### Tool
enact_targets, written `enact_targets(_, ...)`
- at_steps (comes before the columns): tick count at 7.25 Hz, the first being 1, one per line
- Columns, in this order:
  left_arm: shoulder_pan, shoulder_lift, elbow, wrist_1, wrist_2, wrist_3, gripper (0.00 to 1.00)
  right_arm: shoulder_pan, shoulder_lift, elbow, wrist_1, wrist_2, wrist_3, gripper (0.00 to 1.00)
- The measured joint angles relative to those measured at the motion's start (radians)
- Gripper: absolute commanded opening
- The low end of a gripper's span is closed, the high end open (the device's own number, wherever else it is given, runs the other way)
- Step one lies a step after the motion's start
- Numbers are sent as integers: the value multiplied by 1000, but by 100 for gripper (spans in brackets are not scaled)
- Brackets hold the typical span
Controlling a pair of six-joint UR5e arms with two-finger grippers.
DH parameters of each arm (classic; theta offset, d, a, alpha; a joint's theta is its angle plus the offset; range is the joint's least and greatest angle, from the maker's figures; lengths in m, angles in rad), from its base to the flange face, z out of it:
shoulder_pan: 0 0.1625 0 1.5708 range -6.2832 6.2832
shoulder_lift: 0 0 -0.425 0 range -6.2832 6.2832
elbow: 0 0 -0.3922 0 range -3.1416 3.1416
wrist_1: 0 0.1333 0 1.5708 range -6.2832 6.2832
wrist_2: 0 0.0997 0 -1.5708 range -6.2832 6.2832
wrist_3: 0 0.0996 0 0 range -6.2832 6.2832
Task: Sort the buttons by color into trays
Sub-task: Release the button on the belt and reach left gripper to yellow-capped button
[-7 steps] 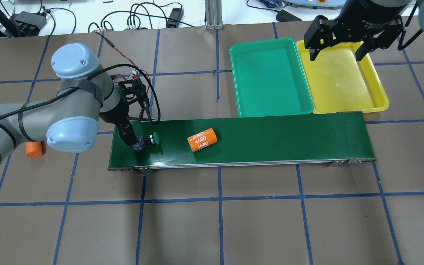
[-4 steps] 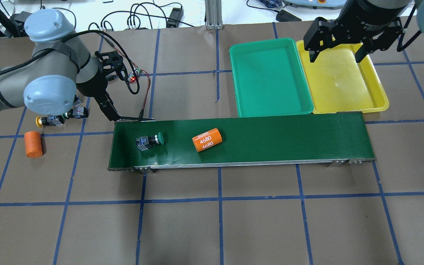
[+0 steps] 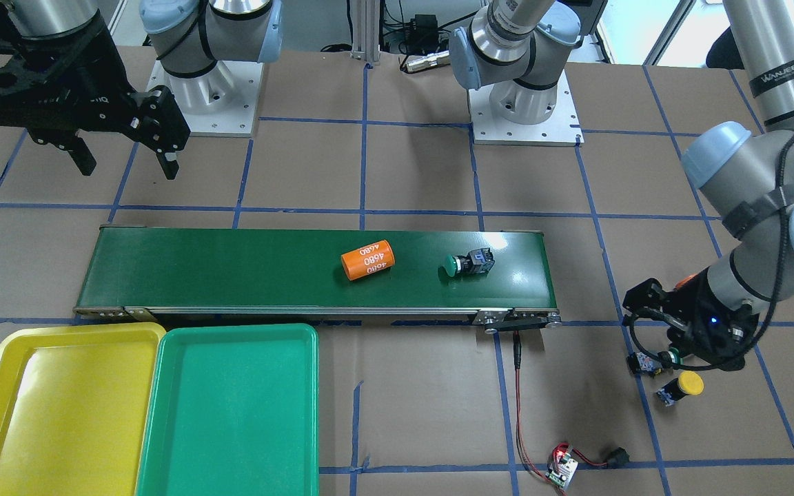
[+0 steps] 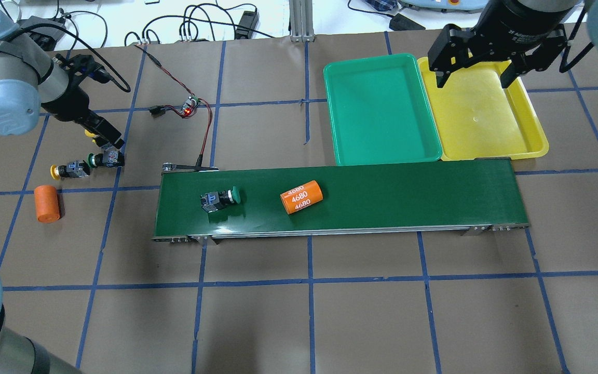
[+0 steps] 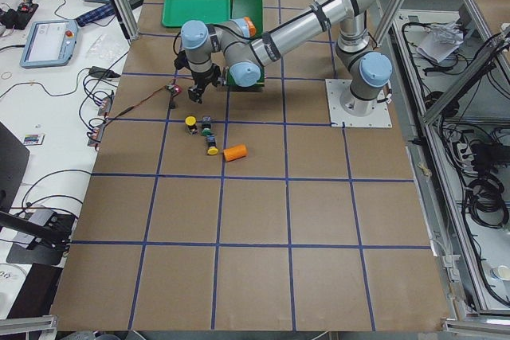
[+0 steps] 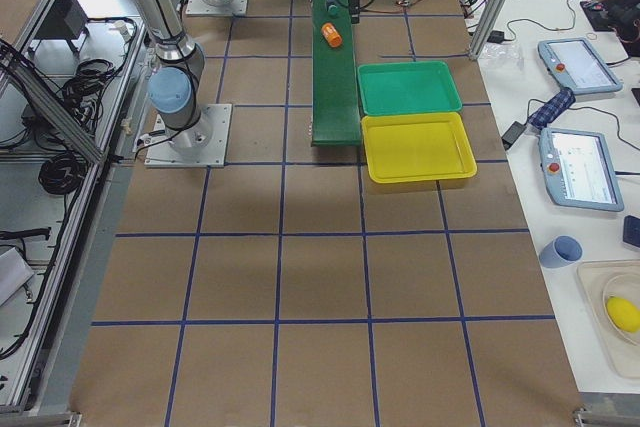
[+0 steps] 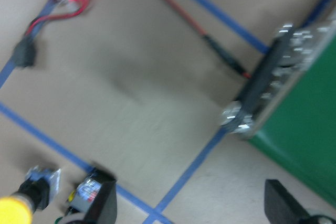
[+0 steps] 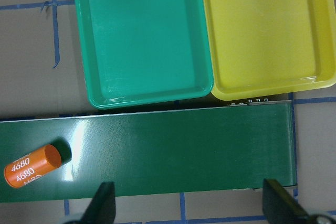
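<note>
My left claw [image 4: 108, 138], fingers spread wide, hangs low over the brown table [image 4: 278, 322] beyond the left end of the dark-green conveyor belt [image 4: 408, 200]. Three buttons cluster there. A green button [image 4: 103, 159] sits close by my fingertips, and a yellow button [image 4: 67, 170] lies just beside it. A second yellow button [image 4: 90, 134] is half hidden behind one finger in the overhead view. A plain orange cylinder [image 4: 46, 203] lies near them.

The other green button [image 4: 221, 199] lies on its side on the belt. A labelled orange cylinder [image 4: 301, 197] lies between it and the belt's right end. There the green tray [image 4: 382, 109] and yellow tray [image 4: 486, 124] sit side by side, rims meeting, along the belt's far edge.

My right claw [image 4: 474, 78] hovers wide open above the belt. A small circuit board [image 4: 190, 110] with a red light, and its wire, lie between the cluster and the belt.
</note>
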Motion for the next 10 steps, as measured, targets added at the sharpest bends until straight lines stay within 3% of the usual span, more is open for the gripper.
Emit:
enact_targets(3, 54, -97, 38, 6, 30, -96, 100, -1, -3, 4, 1, -1, -1, 100)
enact_targets(8, 79, -178, 53, 16, 90, 366, 100, -7, -4, 4, 4, -5, -23, 100)
enact_targets(10, 51, -198, 53, 48, 91, 431, 97, -48, -3, 11, 9, -75, -190, 95)
